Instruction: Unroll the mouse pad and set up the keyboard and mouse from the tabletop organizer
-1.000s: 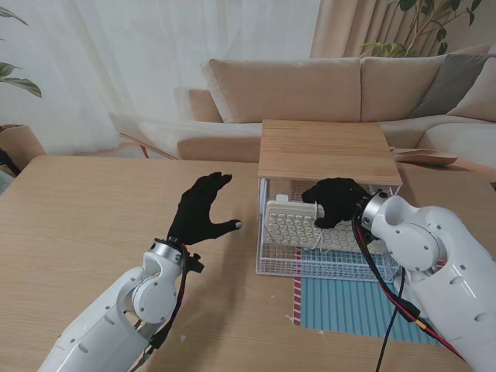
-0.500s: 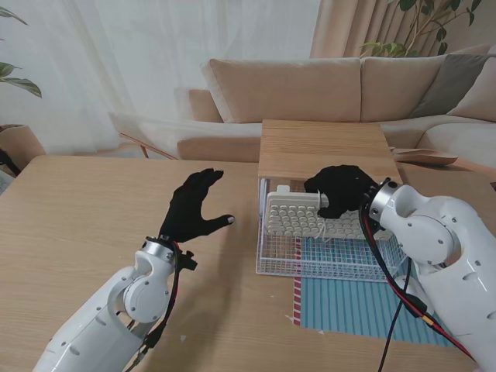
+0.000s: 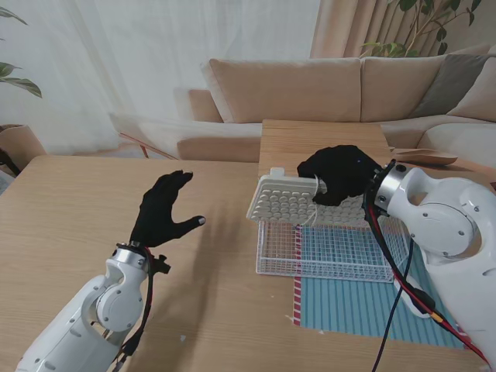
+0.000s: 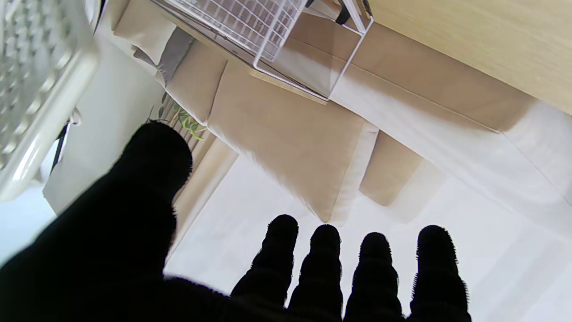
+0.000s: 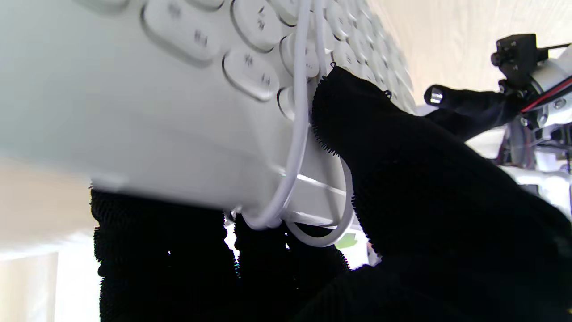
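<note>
The right hand [image 3: 339, 175] has lifted the keyboard [image 3: 283, 200] out of the organizer [image 3: 325, 252] (left hand [image 3: 161, 211] withdrew).

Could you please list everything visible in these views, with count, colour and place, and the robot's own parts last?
keyboard: one, cream-white, lifted over the organizer's front, its white cable looped under the right fingers.
organizer: one, white wire basket under a wooden top, on the table, right of centre.
mouse pad: one, blue striped with a red edge, flat, nearer to me than the organizer.
table: one, light wood.
sofa: one, beige, behind the table.
left hand: black glove, open, above the table.
right hand: black glove, gripping the keyboard.
</note>
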You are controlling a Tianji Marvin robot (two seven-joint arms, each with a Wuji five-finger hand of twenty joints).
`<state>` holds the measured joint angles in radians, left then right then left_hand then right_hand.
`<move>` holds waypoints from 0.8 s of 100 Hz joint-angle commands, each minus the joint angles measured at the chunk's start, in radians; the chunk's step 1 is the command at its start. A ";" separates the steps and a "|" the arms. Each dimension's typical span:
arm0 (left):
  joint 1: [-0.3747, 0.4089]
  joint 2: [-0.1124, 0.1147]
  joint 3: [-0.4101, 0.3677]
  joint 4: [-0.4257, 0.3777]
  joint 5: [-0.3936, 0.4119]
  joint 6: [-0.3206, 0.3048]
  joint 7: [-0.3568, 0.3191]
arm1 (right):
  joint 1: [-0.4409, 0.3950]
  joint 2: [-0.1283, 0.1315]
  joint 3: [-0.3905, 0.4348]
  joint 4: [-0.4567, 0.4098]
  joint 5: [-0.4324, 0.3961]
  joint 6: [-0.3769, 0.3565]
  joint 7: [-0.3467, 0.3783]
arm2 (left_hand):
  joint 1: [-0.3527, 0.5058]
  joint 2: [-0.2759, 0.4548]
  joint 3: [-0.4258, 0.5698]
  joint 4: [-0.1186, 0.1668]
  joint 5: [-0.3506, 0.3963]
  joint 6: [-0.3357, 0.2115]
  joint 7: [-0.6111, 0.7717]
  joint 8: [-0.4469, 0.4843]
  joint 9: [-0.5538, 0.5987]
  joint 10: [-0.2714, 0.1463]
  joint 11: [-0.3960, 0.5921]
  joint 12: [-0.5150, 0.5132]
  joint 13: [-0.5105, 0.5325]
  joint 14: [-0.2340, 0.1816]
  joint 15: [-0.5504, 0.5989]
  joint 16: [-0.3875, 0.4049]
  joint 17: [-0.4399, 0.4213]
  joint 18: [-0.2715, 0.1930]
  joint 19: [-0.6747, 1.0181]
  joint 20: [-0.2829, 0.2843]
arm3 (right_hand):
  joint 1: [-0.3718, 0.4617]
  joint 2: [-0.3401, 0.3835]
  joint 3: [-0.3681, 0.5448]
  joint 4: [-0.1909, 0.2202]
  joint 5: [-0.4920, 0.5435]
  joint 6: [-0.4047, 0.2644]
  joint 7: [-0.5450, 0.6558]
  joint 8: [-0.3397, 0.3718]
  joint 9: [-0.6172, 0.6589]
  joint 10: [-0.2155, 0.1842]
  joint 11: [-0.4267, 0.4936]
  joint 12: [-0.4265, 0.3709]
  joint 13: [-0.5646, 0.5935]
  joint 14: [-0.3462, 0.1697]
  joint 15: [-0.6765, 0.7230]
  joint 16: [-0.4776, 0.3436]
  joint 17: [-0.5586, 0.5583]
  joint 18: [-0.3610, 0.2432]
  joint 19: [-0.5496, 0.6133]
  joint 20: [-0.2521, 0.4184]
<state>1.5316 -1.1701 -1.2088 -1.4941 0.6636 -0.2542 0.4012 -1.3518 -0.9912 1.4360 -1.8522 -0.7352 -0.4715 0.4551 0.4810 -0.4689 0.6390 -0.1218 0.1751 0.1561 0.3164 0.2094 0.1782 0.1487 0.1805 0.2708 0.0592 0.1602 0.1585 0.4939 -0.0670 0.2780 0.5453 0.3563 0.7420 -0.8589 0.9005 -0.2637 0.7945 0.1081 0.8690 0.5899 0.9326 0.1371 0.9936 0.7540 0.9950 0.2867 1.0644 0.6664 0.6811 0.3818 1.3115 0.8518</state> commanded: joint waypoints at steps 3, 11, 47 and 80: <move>0.016 0.002 -0.014 0.006 -0.008 0.010 0.007 | 0.007 -0.009 -0.005 -0.026 0.001 0.003 -0.003 | 0.004 0.020 -0.018 0.028 -0.017 0.011 0.015 0.012 0.004 -0.012 0.011 -0.016 -0.005 -0.007 0.008 -0.012 -0.010 0.008 0.032 -0.023 | 0.132 0.058 0.200 0.075 0.060 -0.092 0.109 0.045 0.036 0.130 0.036 0.034 0.107 -0.097 0.108 0.026 -0.003 -0.073 -0.003 0.022; 0.026 -0.003 -0.029 0.008 -0.015 0.014 0.026 | 0.009 -0.011 -0.010 -0.030 0.004 0.004 -0.010 | 0.005 0.020 -0.017 0.029 -0.017 0.012 0.019 0.014 0.004 -0.012 0.012 -0.018 -0.005 -0.007 0.008 -0.013 -0.010 0.008 0.030 -0.024 | 0.132 0.057 0.204 0.076 0.061 -0.091 0.110 0.046 0.037 0.132 0.035 0.035 0.109 -0.099 0.108 0.027 -0.001 -0.072 -0.003 0.023; 0.045 -0.011 -0.070 0.020 -0.031 0.012 0.061 | 0.017 -0.014 -0.029 -0.048 0.026 0.006 -0.018 | 0.011 0.019 -0.009 0.028 -0.019 0.015 0.041 0.025 0.007 -0.009 0.020 -0.025 -0.004 -0.006 0.009 -0.015 -0.010 0.008 0.023 -0.023 | 0.129 0.050 0.213 0.076 0.062 -0.093 0.111 0.051 0.039 0.132 0.035 0.039 0.111 -0.100 0.109 0.032 0.000 -0.072 -0.004 0.027; 0.076 -0.020 -0.119 -0.024 -0.086 -0.009 0.062 | 0.015 -0.006 -0.044 -0.131 0.106 0.009 0.036 | 0.018 0.015 0.000 0.028 -0.016 0.021 0.084 0.046 0.014 -0.002 0.044 -0.026 0.000 -0.002 0.018 -0.016 -0.011 0.011 0.043 -0.001 | 0.128 0.046 0.215 0.074 0.064 -0.097 0.110 0.052 0.043 0.131 0.033 0.039 0.118 -0.106 0.105 0.033 0.011 -0.074 -0.006 0.029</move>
<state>1.5957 -1.1881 -1.3212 -1.4957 0.5841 -0.2556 0.4805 -1.3378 -0.9908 1.3957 -1.9480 -0.6416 -0.4593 0.4896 0.4925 -0.4689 0.6393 -0.1211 0.1751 0.1683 0.3781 0.2364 0.1884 0.1487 0.2064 0.2587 0.0592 0.1603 0.1609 0.4933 -0.0673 0.2787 0.5453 0.3462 0.7420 -0.8589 0.9027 -0.2644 0.7952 0.1090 0.8721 0.5902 0.9543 0.2184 0.9947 0.7699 1.0486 0.2295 1.1177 0.6817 0.6919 0.3432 1.3115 0.8547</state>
